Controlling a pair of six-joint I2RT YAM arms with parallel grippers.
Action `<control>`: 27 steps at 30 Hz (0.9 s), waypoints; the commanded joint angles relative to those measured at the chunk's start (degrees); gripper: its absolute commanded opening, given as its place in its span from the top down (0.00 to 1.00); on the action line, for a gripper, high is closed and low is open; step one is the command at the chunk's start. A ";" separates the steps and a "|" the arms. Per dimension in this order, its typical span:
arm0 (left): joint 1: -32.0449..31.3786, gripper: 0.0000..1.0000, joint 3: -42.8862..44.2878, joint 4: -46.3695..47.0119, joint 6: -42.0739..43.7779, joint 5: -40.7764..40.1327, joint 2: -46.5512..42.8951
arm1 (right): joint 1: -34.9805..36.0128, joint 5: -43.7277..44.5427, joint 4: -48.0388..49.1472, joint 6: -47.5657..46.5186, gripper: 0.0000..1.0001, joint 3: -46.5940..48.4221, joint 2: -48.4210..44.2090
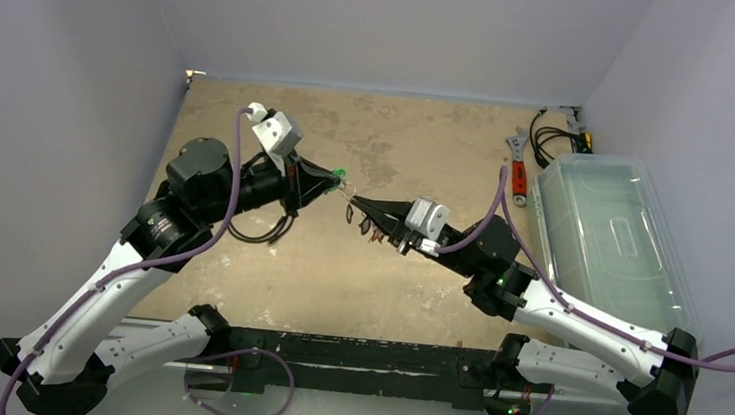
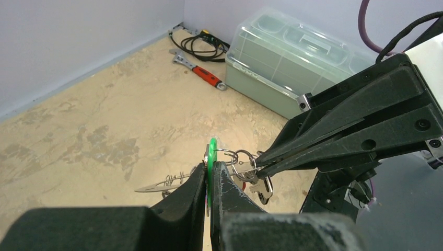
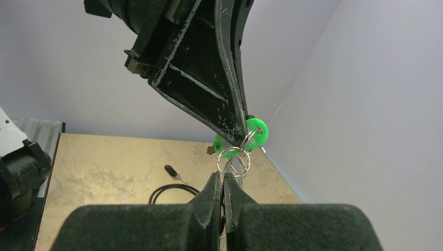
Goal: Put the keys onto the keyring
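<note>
Pressed together nearest the left wrist camera, the left gripper [image 2: 210, 170] pinches the green head [image 2: 212, 149] of one key edge-on. Meeting it tip to tip above the table [image 2: 104, 120], the right gripper [image 2: 261, 158] is clamped on the edge of the keyring, with silvery keys [image 2: 263, 189] hanging just below. Beside the left fingers the keyring [image 2: 156, 186] shows as a thin silvery ellipse; it is held up clear of the table. Farther back lie a red-handled wrench [image 2: 201, 73], a black cable [image 2: 201, 44] and a clear lidded box [image 2: 282, 57].
</note>
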 commanded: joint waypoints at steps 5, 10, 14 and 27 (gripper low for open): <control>0.34 1.00 3.65 2.57 5.06 4.25 0.52 | 0.36 -9.28 -1.00 -1.45 1.00 0.06 -1.05; 0.39 1.00 1.85 4.36 7.31 11.99 -0.34 | 0.36 -11.32 -3.80 -2.03 1.00 1.91 -0.94; 0.34 1.00 0.90 4.49 7.42 12.94 -1.39 | 0.37 -8.18 -1.54 -1.67 1.00 1.10 -2.23; 0.37 1.00 -0.94 7.99 2.23 7.79 -1.48 | 0.37 -7.79 -2.02 1.60 0.73 0.99 -2.96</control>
